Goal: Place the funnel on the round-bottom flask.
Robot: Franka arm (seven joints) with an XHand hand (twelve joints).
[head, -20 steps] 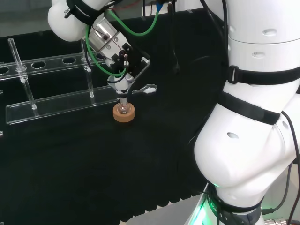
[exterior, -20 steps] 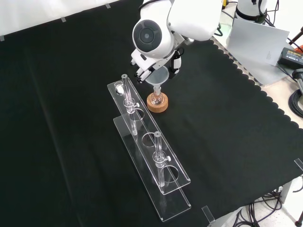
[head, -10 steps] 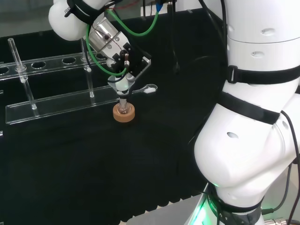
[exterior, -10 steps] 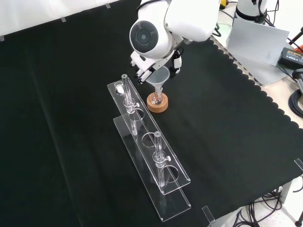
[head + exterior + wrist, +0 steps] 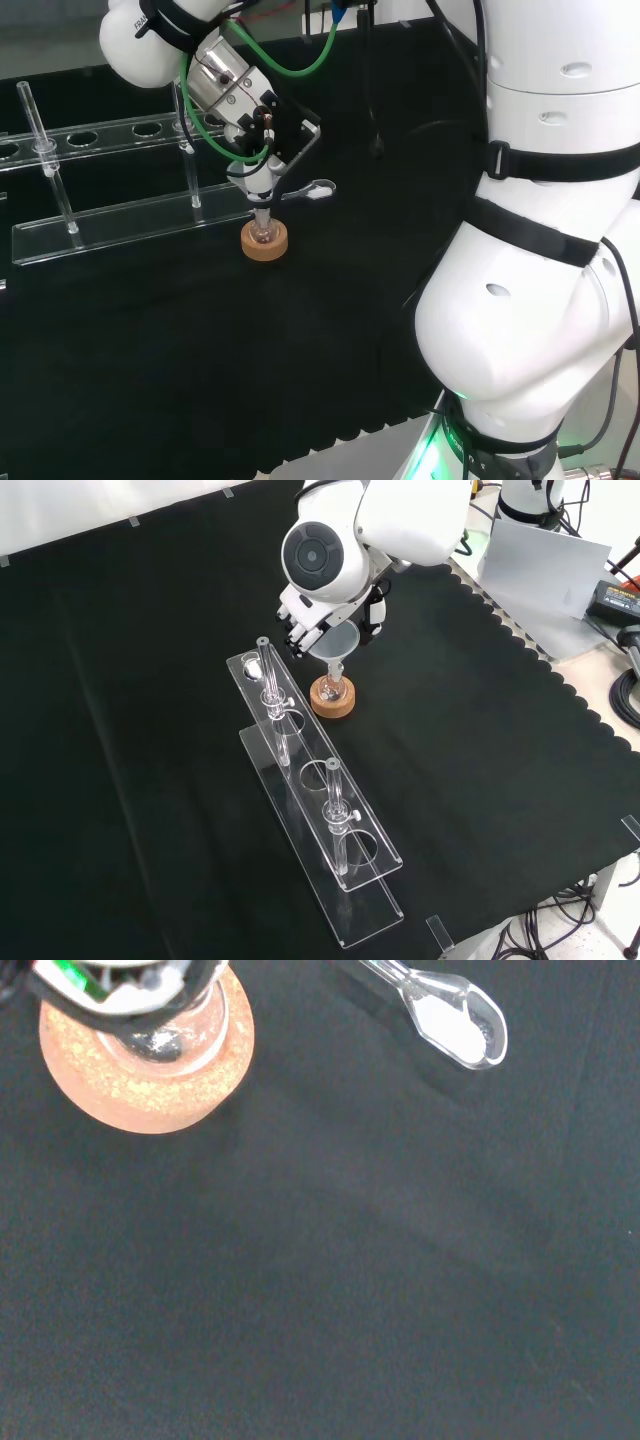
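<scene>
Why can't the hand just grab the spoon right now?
Probably it can't yet: the hand is busy holding the funnel over the flask. The spoon lies bare on the cloth beside the cork stand, nothing covering it.

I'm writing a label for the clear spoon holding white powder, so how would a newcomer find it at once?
In the head view, start at the long clear test tube rack and follow it right to the cork ring under the round-bottom flask. Just beyond and right of that ring lies the clear spoon, flat on the black cloth. It alone lies flat, white powder in its bowl.
</scene>
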